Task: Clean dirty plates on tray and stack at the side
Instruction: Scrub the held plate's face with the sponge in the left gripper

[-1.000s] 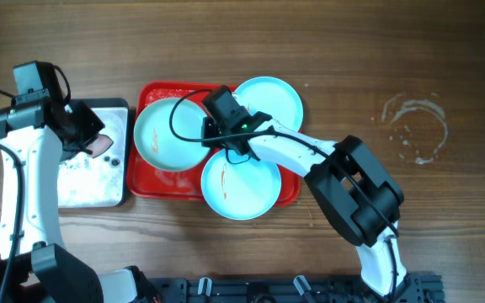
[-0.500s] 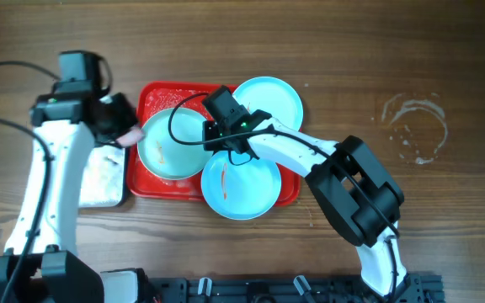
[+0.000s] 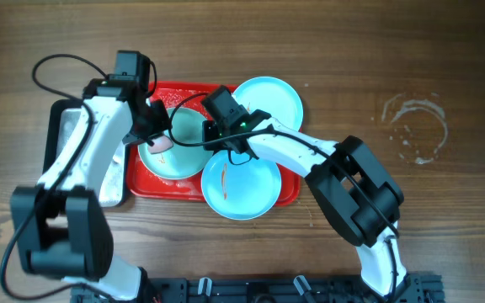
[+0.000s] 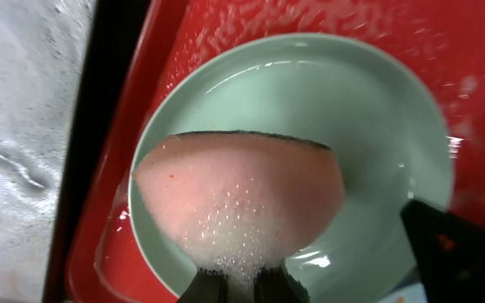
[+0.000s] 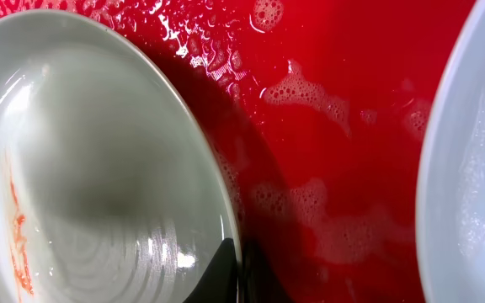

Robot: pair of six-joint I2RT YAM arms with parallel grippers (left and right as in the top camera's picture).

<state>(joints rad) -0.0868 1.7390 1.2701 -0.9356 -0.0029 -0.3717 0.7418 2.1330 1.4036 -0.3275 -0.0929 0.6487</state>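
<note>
Overhead: grey pan (image 3: 67,126) beside tray (image 3: 167,190); sponge (image 3: 160,141) and right arm (image 3: 285,151) cover plates (image 3: 268,97).

A brown wooden table (image 3: 377,50) bears a whitish ring-shaped mark (image 3: 415,129) at right.

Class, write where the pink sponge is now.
In the left wrist view, the pink sponge, pinched by the left gripper, sits over the left plate on the red tray, just right of the grey pan.

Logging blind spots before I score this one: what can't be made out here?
- Left plate centre: left wrist, pink sponge covers it.
- Right gripper fingertips: overhead, wrist housing hides them.
- Grey pan: overhead, left arm covers most.
</note>
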